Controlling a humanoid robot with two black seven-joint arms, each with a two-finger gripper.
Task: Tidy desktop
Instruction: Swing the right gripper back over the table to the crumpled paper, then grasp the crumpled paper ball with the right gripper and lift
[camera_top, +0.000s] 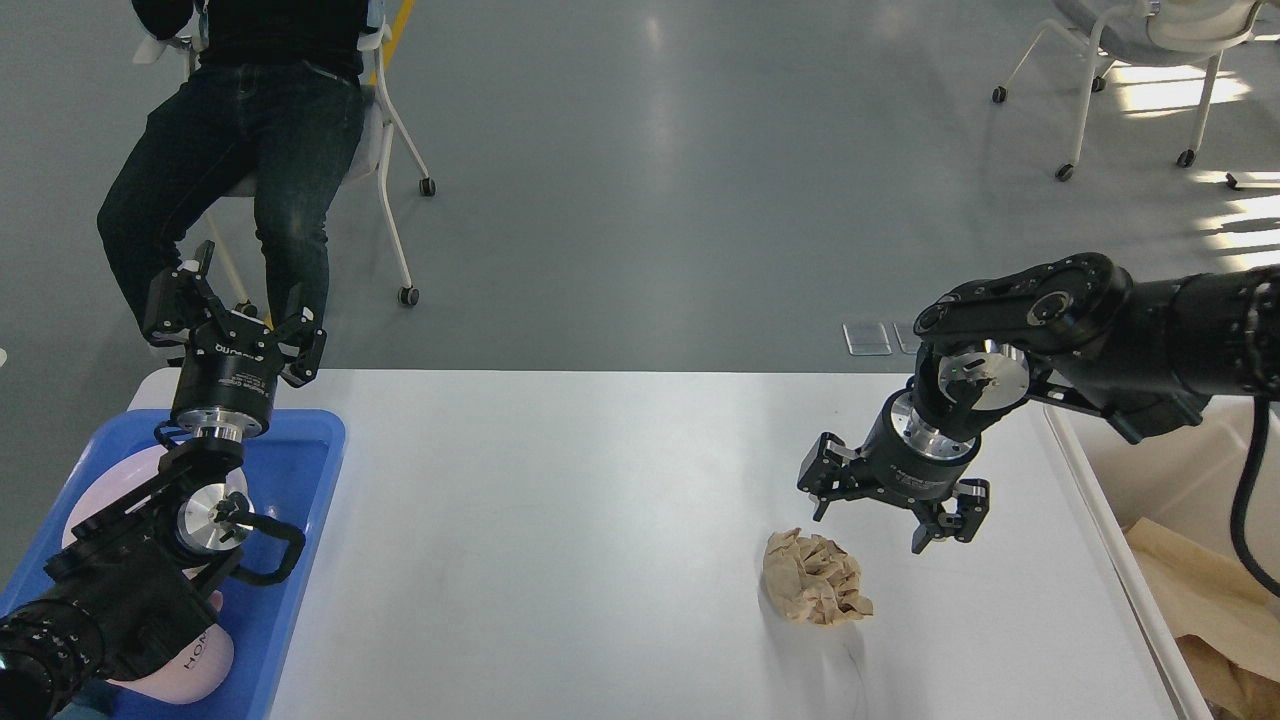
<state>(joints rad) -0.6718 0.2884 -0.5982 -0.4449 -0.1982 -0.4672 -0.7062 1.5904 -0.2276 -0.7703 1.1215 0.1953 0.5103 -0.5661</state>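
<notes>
The desktop (560, 540) is a large white tabletop filling the lower part of the head view. A crumpled ball of brown paper (815, 578) lies on it, right of centre. Just above and slightly behind the ball hangs my right gripper (868, 518), open and pointing down, with nothing between its fingers. My left gripper (232, 320) stands open and upright at the table's far left corner, above the blue tray (300, 480), and holds nothing.
The blue tray carries pale pink rounded items (190, 660) under my left arm. A cream bin (1160, 470) with brown paper (1210, 600) inside stands off the table's right edge. A seated person (240, 130) and wheeled chairs (1140, 60) are on the floor beyond.
</notes>
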